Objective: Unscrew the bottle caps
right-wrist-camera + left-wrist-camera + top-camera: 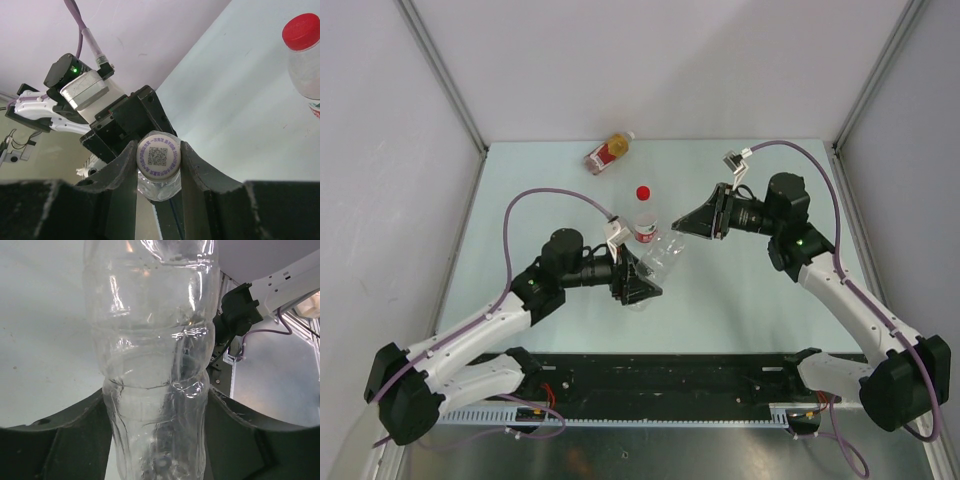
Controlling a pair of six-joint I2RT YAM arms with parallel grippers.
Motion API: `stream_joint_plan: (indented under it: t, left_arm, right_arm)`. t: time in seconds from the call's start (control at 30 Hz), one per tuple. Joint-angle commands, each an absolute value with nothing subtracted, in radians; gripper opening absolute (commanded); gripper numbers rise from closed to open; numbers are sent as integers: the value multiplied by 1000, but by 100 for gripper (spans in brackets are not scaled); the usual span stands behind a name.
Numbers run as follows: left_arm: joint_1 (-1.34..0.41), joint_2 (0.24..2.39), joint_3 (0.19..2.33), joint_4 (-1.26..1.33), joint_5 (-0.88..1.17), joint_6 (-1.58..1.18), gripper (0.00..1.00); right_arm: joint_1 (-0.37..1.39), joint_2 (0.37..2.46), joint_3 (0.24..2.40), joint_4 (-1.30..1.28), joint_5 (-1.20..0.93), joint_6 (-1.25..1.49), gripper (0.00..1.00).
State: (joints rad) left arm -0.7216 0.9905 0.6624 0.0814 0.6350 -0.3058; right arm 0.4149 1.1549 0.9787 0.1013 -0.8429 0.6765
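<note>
Unscrewing step on the clear bottle; right gripper clamps its white cap; left gripper pinches the body; next likely calls for twisting the cap against that hold.

Upright bottle just behind tilted bottle

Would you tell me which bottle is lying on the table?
The amber-filled bottle at the far edge; the red-capped bottle stands upright, and the clear unlabelled bottle sits in the left gripper, its cap in the right gripper.
</note>
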Motion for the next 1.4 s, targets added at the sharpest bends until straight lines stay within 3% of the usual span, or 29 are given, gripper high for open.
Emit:
stream_joint_plan:
  t: [0.0,0.27,0.37,0.5,0.73,0.83,1.0,1.37]
  left_arm:
    - [-728,961,662,72,642,-283,58]
    - [-728,979,670,64,630,-275,32]
    - [-728,996,672,48,608,-268,25]
    - [-729,1010,676,17,574,-260,16]
    - [-728,959,674,-56,451,-243,8]
    - [-728,921,675,-84,387,-234,7]
    - [-748,874,683,-142,249,-221,5]
    - [-1012,860,756,-308,-352,-161,0]
  right_arm:
    - [411,1135,1017,99,-850,653,0]
    - [411,1130,1017,95,-845,647,1]
    - [411,1127,1017,87,-813,652,7]
    - [413,1128,1017,78,-765,669,30]
    - [423,1118,1017,103,-736,702,84]
    - [428,1099,1017,91,-695,700,97]
    - [434,1071,1016,65,-600,705,99]
    - [472,1098,1018,31,-525,739,100]
